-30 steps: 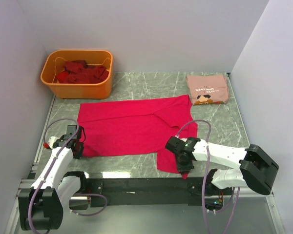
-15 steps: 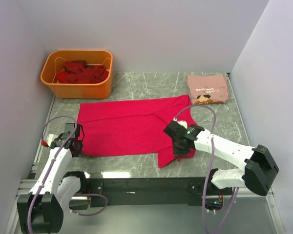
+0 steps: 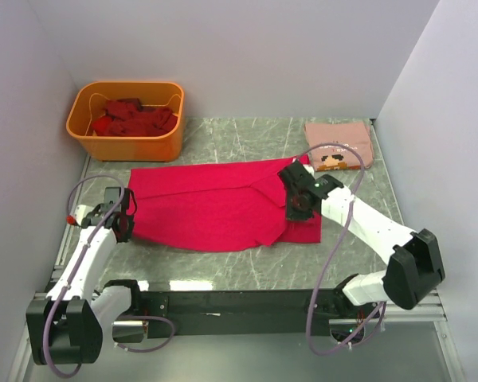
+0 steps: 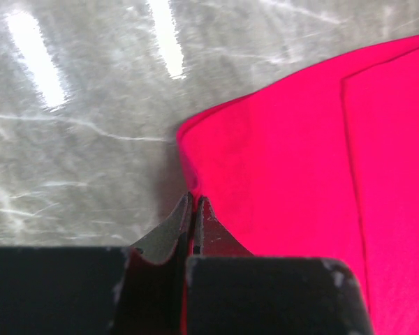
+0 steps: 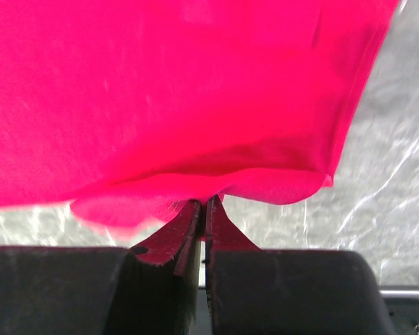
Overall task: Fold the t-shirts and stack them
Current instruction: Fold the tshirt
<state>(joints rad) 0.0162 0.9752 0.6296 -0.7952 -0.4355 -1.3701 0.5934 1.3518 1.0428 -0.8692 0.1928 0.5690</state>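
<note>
Cloth lay across the table (image 3: 223,267) from above: the crimson t-shirt (image 3: 207,211), its right side doubled leftward under the right gripper (image 3: 296,208). Left wrist: left gripper (image 4: 195,204) clenched on the shirt's near-left edge. Right wrist: fingers (image 5: 227,237) pinched a raised crimson fold.

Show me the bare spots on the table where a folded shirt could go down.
Widest: the back strip of the table between the orange tub and the folded salmon t-shirt. A narrower strip runs along the near edge before the crimson t-shirt. Crowded: the middle, under that shirt, and the right side, crossed by the right arm.
</note>
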